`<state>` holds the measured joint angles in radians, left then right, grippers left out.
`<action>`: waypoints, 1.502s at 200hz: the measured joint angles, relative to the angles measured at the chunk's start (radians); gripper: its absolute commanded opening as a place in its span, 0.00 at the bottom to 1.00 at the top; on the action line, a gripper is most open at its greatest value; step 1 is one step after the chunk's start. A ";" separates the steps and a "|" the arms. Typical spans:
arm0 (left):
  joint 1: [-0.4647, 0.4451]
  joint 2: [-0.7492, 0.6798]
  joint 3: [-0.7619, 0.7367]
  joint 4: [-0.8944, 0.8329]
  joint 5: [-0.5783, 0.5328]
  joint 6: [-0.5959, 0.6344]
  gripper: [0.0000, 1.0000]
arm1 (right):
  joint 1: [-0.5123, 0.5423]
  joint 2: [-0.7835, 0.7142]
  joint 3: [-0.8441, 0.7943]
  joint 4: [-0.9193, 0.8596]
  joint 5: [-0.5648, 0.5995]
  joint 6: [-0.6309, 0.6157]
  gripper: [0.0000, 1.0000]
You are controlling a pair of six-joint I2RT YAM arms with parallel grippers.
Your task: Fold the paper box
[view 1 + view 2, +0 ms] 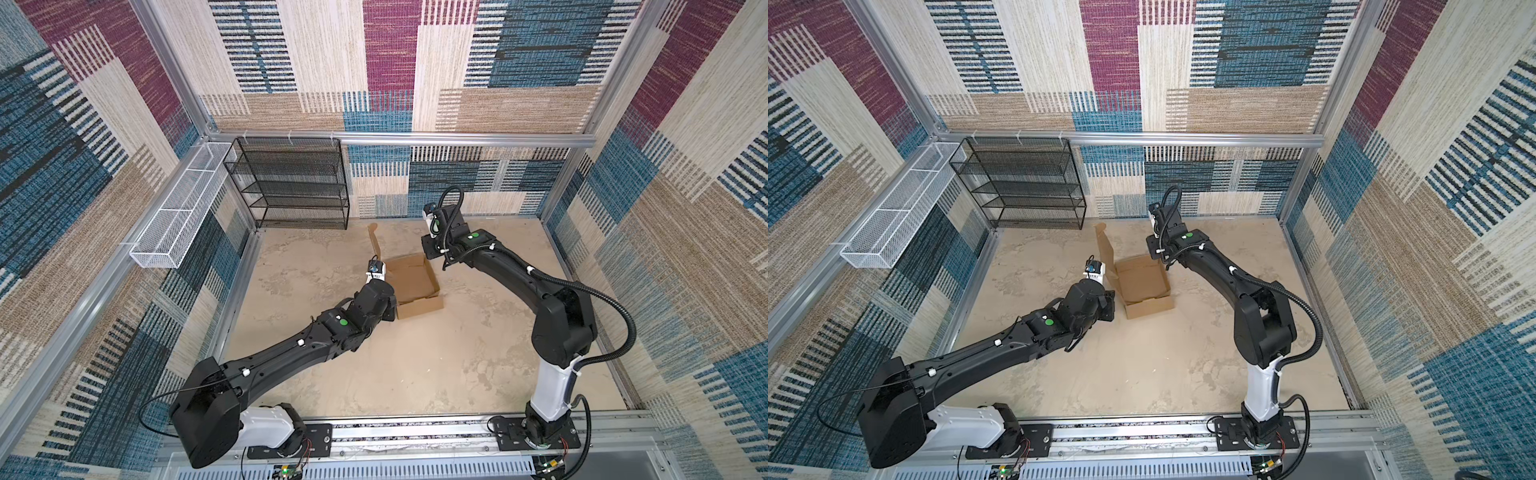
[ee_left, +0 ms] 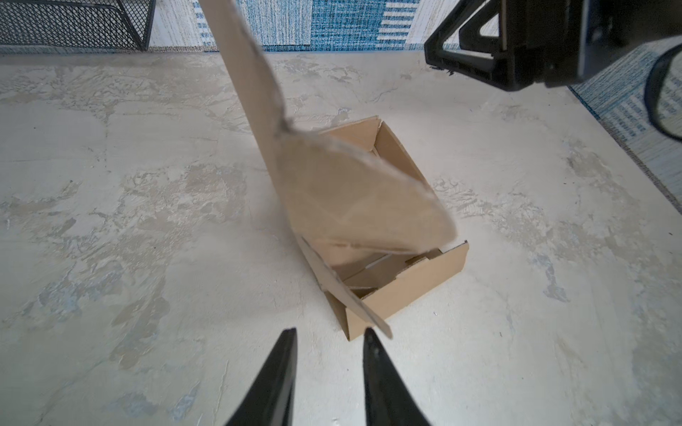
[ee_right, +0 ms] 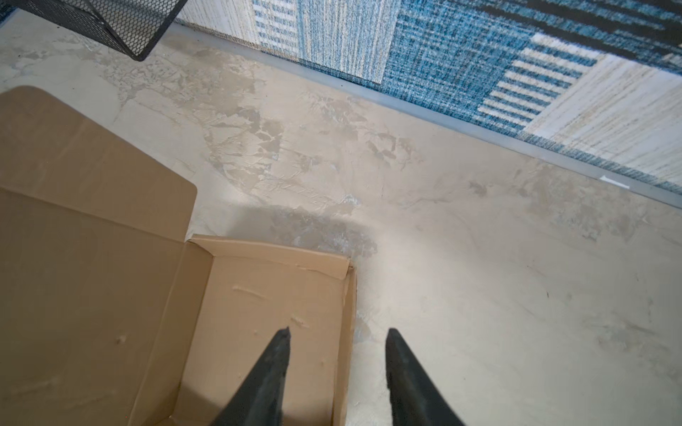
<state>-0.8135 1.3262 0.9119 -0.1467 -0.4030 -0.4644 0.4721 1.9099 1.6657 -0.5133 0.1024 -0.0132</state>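
Note:
The paper box is a shallow brown cardboard tray on the table's middle, and its lid stands upright along its left side. My left gripper is open at the box's near left corner, well above the table, with nothing between its fingers. My right gripper is open over the far right corner. One finger hangs over the box floor and the other outside, with the right wall in the gap, untouched. In both top views the wrists hide the fingers.
A black mesh rack stands against the back wall on the left. A white wire basket hangs on the left wall. Patterned walls enclose the table, and a metal rail runs along its front.

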 measured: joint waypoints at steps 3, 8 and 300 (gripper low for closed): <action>0.002 0.001 0.003 -0.001 0.001 0.000 0.35 | -0.002 0.003 0.003 0.000 -0.006 -0.004 0.45; 0.007 0.003 0.007 -0.001 0.005 0.000 0.35 | -0.005 0.009 0.006 0.002 -0.012 -0.010 0.45; 0.359 0.315 0.090 0.262 0.257 -0.003 0.04 | 0.151 -0.065 -0.331 0.297 -0.396 0.149 0.11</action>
<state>-0.4549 1.6409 1.0016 0.1158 -0.1459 -0.4675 0.6228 1.8450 1.3350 -0.2161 -0.2935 0.1356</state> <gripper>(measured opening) 0.062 0.109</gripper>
